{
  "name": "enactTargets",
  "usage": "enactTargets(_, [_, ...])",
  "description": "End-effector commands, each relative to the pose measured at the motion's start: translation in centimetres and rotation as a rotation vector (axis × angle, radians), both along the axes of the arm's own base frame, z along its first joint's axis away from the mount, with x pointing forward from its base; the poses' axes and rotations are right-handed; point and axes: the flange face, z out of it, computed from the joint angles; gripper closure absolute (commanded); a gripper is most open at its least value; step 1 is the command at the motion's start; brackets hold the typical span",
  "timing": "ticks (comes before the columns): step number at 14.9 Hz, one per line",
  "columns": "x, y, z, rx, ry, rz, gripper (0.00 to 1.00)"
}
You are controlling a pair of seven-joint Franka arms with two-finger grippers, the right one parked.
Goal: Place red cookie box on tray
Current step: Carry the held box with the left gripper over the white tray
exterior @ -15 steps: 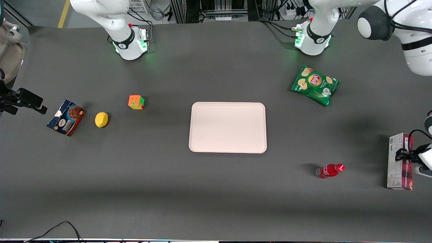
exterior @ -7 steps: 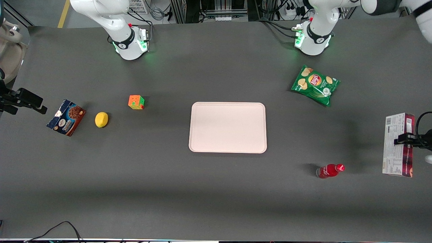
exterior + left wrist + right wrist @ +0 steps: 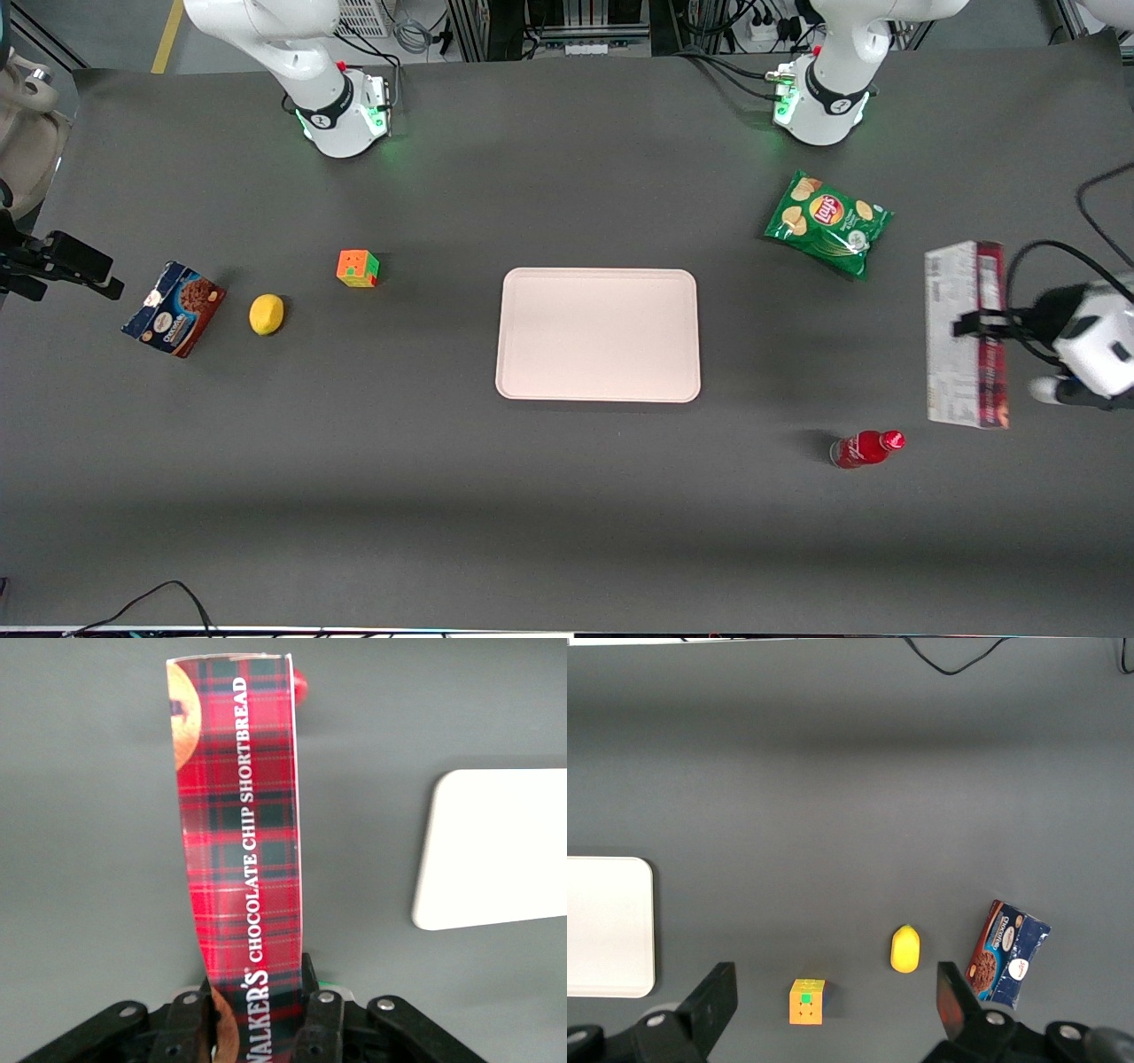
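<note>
Front view: dark grey table (image 3: 567, 496), cables and racks at its edge farthest from the camera. Red cookie box (image 3: 966, 334) lifted clear of the table toward the working arm's end, clamped across its middle by gripper (image 3: 983, 323); well apart from tray (image 3: 598, 335); seemingly blurred. "Lay's" on green chip bag (image 3: 828, 222).

Left wrist view: fingers (image 3: 323, 1028) pinching tartan box (image 3: 239, 842), lettered "WALKER'S CHOCOLATE CHIP SHORTBREAD"; tray (image 3: 496, 850) beside.

The red cookie box (image 3: 241, 859) hides most of the red bottle (image 3: 300, 684).
</note>
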Motion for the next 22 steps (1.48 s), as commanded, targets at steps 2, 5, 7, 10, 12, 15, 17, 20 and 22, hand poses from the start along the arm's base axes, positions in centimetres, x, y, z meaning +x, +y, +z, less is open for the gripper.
enactTargets(2, [-3.9, -13.7, 2.9, 0.073, 0.043, 0.134, 0.91])
enactTargets(5, [-6.0, -21.0, 0.7, 0.119, 0.006, 0.177, 0.9])
enactTargets(7, [-8.0, -24.7, -2.1, 0.107, -0.06, 0.167, 0.88])
enactTargets(10, [-10.7, -28.3, -7.1, 0.1, -0.142, 0.119, 0.91])
enactTargets(12, [-12.6, -30.5, -9.5, 0.083, -0.185, 0.113, 0.91])
enactTargets(15, [-15.9, -33.6, -13.0, 0.104, -0.261, 0.055, 0.92])
enactTargets(17, [-16.9, -34.0, -15.1, 0.084, -0.276, 0.057, 0.92])
enactTargets(20, [-17.5, -34.8, -18.4, 0.053, -0.281, 0.057, 0.92])
enactTargets(22, [-17.1, -34.8, -20.7, 0.028, -0.285, 0.069, 0.92])
